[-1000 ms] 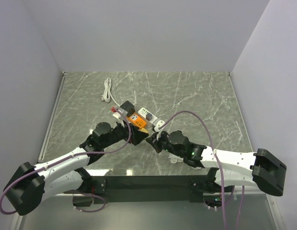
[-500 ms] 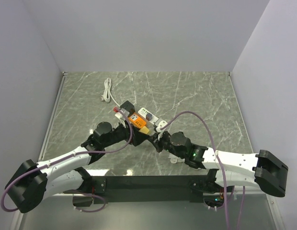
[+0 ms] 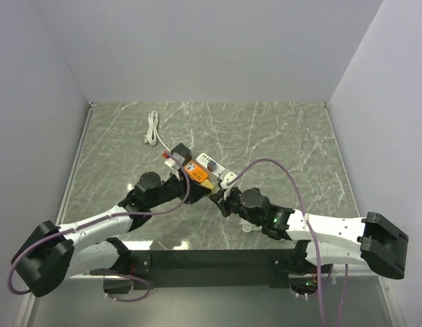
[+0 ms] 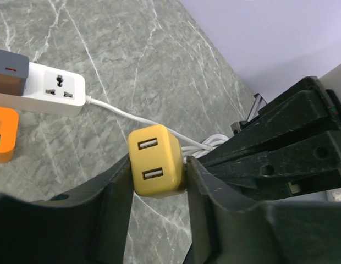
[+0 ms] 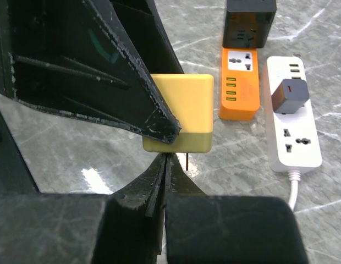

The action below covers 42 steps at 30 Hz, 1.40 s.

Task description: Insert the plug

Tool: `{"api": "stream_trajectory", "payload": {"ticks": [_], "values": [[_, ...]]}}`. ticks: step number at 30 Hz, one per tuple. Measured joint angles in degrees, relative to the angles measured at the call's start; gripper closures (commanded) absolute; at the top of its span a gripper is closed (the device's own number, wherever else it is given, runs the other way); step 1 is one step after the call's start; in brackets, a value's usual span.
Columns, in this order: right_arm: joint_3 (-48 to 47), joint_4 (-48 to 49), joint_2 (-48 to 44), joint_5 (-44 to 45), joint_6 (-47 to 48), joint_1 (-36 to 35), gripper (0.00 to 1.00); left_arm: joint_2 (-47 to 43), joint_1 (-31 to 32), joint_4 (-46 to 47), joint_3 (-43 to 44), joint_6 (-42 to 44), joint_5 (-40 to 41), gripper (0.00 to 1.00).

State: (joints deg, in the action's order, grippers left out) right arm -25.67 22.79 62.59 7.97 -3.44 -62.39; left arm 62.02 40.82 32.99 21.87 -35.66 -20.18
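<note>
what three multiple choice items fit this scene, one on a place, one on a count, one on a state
1. The grey block adapter sits: A on the orange power strip; B on the table; C on the white plastic power strip.
2. USB ports on the yellow cube charger: A one; B two; C four.
3. The left gripper is: A shut on the yellow cube charger; B open; C unseen.
Answers: 1 C, plugged into its face; 2 B, two slots show; 3 A, fingers clamp its sides.
</note>
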Motion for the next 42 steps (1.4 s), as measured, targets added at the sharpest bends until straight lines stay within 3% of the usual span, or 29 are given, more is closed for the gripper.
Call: {"api": "stream_trajectory", "payload": {"ticks": [2, 3, 10, 17, 20, 31, 35, 42], "values": [[0.0, -0.1, 0.3, 0.3, 0.2, 0.0, 1.0, 0.5, 0.0, 0.6, 0.0, -0.5, -0.3, 0.74], [0.0, -0.2, 0.5, 0.5, 0.4, 0.0, 1.0, 0.6, 0.0, 0.9, 0.0, -0.9, -0.7, 0.99], [0.0, 0.4, 1.0, 2.3, 1.1, -0.1, 0.96, 1.3, 0.2, 1.4, 0.8, -1.2, -0.5, 0.99], [0.0, 1.1, 0.4, 3.9, 1.5, -0.1, 0.49, -0.5, 0.4, -2.5, 1.6, 0.6, 5.4, 0.99], [0.0, 1.6, -0.1, 4.7, 1.6, -0.1, 0.38, -2.1, 0.2, -4.3, 1.6, 1.4, 8.3, 0.99], [0.0, 1.6, -1.3, 9.2, 0.0, 2.7, 0.34, -3.9, -1.0, -8.5, 1.8, 2.5, 17.0, 0.99], [-0.3, 0.6, -0.1, 12.3, -3.1, 6.0, 0.34, 1.0, -1.0, -8.8, 4.0, 2.7, 20.4, 0.99], [-2.0, -3.0, 7.9, 13.6, -9.9, 12.9, 0.43, 12.3, -1.1, -7.6, 5.8, 3.0, 21.5, 0.99]]}}
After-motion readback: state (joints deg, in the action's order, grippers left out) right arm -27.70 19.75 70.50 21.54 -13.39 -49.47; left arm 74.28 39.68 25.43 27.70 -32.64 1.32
